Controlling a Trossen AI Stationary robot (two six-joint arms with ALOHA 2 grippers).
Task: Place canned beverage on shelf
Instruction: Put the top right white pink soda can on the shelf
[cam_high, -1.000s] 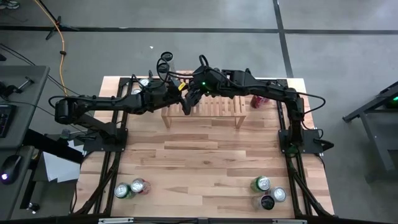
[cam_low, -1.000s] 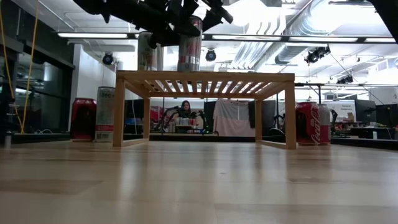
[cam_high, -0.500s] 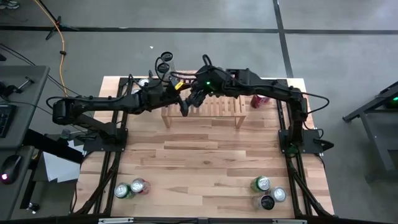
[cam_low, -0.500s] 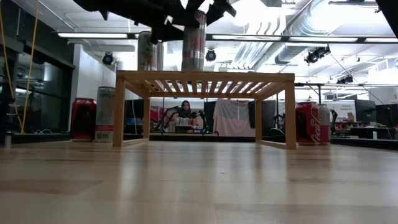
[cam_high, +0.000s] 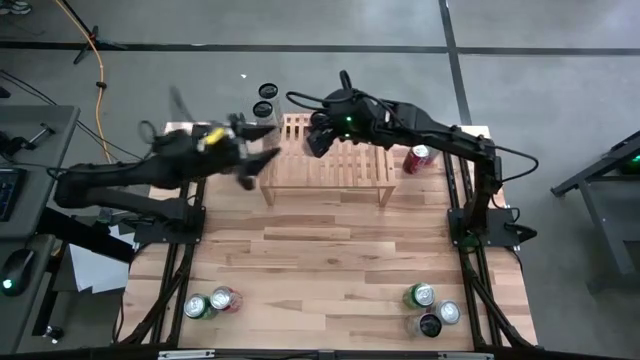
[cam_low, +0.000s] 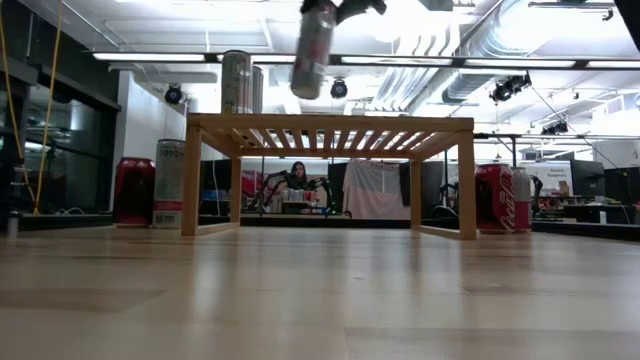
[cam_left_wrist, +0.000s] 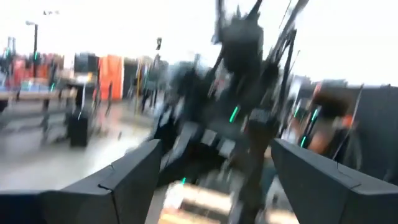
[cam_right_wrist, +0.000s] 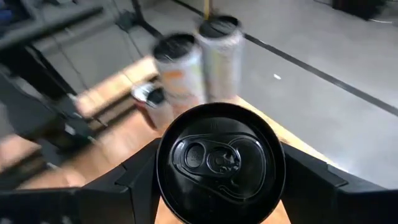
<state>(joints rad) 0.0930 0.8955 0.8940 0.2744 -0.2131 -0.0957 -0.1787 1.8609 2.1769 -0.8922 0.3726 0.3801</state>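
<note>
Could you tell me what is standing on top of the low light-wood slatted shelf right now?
Two tall silver cans stand at the left end of the low light-wood slatted shelf. A third tall can hangs tilted above it in the right gripper, not touching. The rest of the top looks bare.

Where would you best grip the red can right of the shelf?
Take the red can around its round side wall, coming down from above. It stands upright with its top showing, apart from the shelf, but another can stands close by its right side.

Two cans (cam_low: 238, 82) blocking shelf's (cam_low: 330, 124) left end
</note>
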